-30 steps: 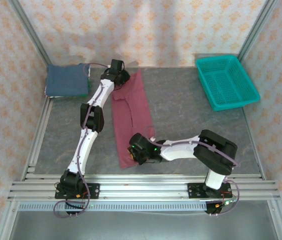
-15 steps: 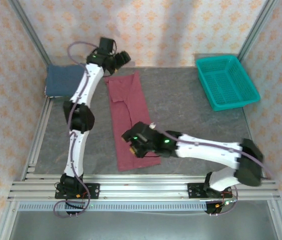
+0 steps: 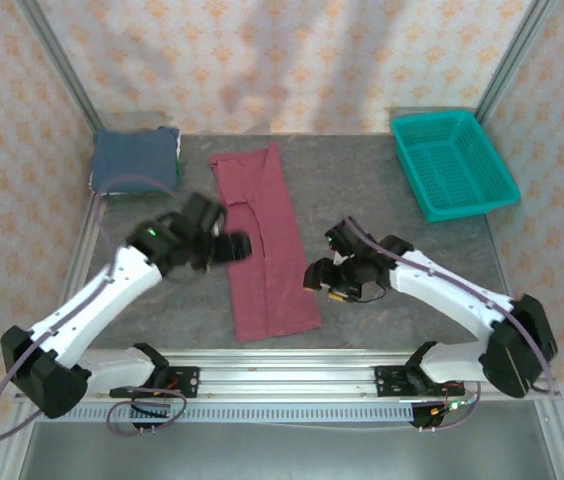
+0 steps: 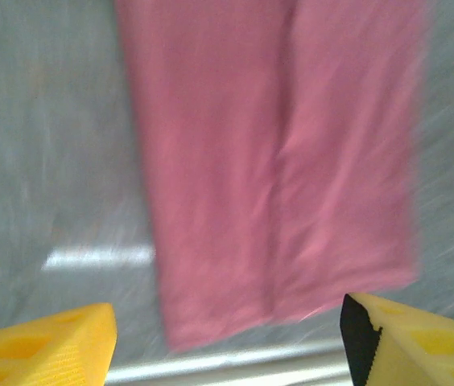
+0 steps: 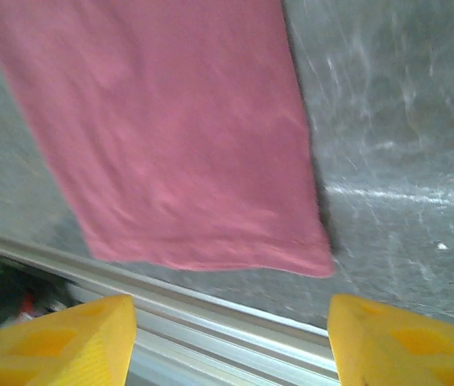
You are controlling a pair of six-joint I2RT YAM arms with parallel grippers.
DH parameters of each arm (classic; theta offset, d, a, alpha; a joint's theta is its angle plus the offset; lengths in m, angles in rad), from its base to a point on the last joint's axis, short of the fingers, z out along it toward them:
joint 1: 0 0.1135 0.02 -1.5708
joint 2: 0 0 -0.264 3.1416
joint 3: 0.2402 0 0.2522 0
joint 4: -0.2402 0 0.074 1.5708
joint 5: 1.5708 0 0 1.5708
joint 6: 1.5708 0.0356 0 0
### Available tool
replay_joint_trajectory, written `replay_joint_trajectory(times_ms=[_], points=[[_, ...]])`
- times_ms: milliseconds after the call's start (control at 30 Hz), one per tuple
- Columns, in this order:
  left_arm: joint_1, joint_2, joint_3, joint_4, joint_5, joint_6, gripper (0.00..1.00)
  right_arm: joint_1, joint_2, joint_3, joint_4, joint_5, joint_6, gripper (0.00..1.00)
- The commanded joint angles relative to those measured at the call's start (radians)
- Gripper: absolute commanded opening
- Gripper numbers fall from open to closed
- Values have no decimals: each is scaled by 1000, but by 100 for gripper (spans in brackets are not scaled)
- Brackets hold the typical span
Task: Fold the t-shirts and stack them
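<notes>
Maroon t-shirt (image 3: 265, 240) is lying as a long folded strip in the middle of the table (image 3: 392, 200); blue t-shirt (image 3: 136, 160) is sitting folded far left. Left gripper (image 3: 240, 247) and right gripper (image 3: 314, 276) are hovering at the strip's left and right edges, jaws wide, holding nothing.

The maroon t-shirt (image 3: 262, 240) and blue t-shirt (image 3: 134, 160) are matt cloth; the grey table (image 3: 362, 190) has a dull sheen; the basket (image 3: 452, 165) is plastic mesh.
</notes>
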Motion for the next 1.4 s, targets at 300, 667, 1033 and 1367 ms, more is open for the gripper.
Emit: replay_joint_trajectory(times_ms=[300, 667, 1033, 1367], points=[[-286, 37, -268, 264, -92, -361, 58, -3, 121, -115, 180, -122, -112, 59], [-287, 55, -384, 414, -111, -433, 50, -3, 158, -145, 223, -109, -94, 56], [-287, 128, -378, 532, -141, -444, 34, 29, 176, -160, 229, -92, -82, 54], [-287, 207, -310, 535, -166, -433, 11, 62, 222, -129, 265, -40, -33, 7]])
